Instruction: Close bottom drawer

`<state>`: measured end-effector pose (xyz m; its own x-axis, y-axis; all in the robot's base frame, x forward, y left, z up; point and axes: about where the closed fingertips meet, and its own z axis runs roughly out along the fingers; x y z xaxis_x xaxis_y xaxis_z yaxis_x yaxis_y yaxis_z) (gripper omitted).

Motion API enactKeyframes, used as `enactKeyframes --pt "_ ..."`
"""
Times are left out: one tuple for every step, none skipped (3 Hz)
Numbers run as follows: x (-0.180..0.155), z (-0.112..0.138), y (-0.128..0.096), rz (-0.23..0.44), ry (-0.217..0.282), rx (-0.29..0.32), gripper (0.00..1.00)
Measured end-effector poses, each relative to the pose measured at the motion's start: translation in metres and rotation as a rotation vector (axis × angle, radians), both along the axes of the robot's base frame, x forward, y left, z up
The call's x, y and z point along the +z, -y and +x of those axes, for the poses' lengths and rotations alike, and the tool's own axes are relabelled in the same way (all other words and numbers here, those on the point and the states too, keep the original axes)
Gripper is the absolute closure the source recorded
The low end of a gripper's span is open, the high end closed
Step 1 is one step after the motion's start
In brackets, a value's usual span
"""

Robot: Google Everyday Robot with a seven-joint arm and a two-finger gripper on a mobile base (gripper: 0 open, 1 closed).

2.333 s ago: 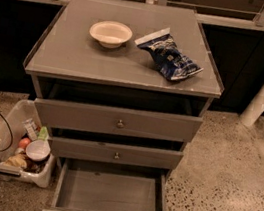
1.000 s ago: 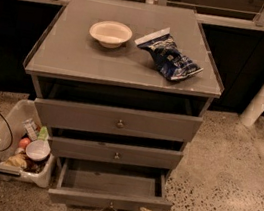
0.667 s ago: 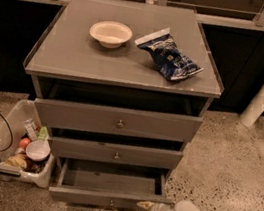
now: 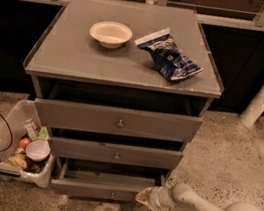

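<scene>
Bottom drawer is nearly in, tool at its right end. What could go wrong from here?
1. The tool sits at the right end of the shallow grey bottom drawer, far from its small round metal knob; an off-centre push may skew and jam it.
2. So near the corner, the tool could slip off the front and hit the frame of the grey cabinet.
3. The drawer front stands out from the cabinet; stopping now would leave it ajar.

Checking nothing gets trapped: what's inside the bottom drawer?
The bottom drawer shows only a bare floor strip; the rest is hidden under the middle drawer. The pincer is at the bottom drawer's right end.
</scene>
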<state>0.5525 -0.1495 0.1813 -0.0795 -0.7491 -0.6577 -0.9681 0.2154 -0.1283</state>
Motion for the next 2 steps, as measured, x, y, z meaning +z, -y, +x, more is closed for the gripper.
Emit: enactKeyframes --pt "0.0031 0.0279 0.0007 -0.01 0.021 -0.024 1.0" --pt "0.0031 0.0279 0.0007 -0.01 0.021 -0.024 0.81"
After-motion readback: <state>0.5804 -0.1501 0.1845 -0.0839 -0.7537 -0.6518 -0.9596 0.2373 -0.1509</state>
